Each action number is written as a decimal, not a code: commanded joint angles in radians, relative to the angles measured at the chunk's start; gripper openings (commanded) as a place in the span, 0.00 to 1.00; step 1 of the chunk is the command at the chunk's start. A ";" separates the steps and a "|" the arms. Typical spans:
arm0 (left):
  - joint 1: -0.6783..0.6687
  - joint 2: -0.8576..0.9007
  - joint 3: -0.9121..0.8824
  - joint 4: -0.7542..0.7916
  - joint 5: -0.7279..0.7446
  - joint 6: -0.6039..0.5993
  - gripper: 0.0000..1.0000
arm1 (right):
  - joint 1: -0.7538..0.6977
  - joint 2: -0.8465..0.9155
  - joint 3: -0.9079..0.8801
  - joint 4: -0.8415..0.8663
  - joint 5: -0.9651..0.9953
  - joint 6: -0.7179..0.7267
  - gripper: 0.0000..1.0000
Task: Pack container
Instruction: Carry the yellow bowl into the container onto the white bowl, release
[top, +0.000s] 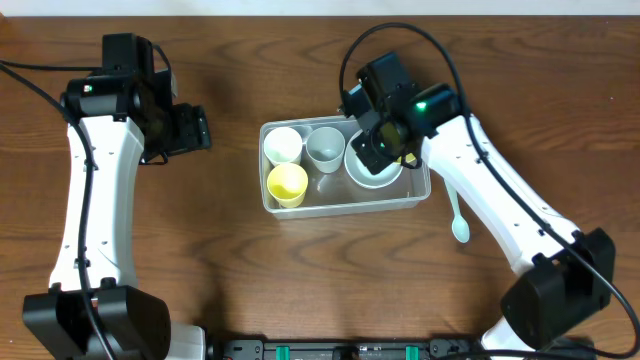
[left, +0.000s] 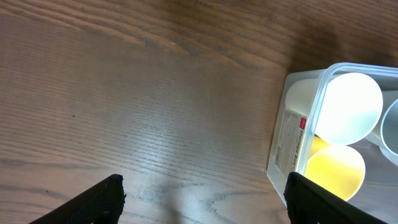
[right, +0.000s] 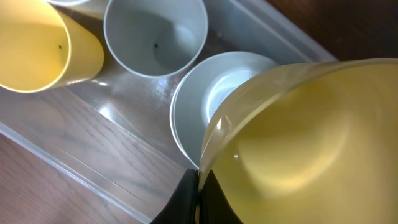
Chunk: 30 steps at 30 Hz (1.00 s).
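The clear container (top: 340, 208) sits mid-table and holds a white cup (top: 283, 145), a pale grey cup (top: 325, 148), a yellow cup (top: 287, 184) and a white bowl (top: 372, 178). My right gripper (top: 385, 140) is over the container's right end. In the right wrist view it (right: 198, 199) is shut on the rim of a translucent yellow bowl (right: 311, 143), held just above the white bowl (right: 193, 112). My left gripper (left: 205, 186) is open and empty over bare wood, left of the container (left: 292, 143).
A pale spoon (top: 457, 215) lies on the table just right of the container. The left arm's gripper (top: 195, 128) is well to the left of the container. Cables run along the arms.
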 joint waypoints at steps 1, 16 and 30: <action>0.003 -0.018 -0.005 -0.003 -0.001 -0.009 0.83 | 0.020 0.005 -0.004 -0.002 0.015 -0.033 0.01; 0.003 -0.018 -0.005 -0.007 -0.001 -0.009 0.83 | 0.023 0.005 -0.004 -0.014 0.016 -0.035 0.77; 0.003 -0.018 -0.005 -0.013 -0.001 -0.009 0.83 | -0.167 -0.130 0.046 0.016 0.255 0.295 0.99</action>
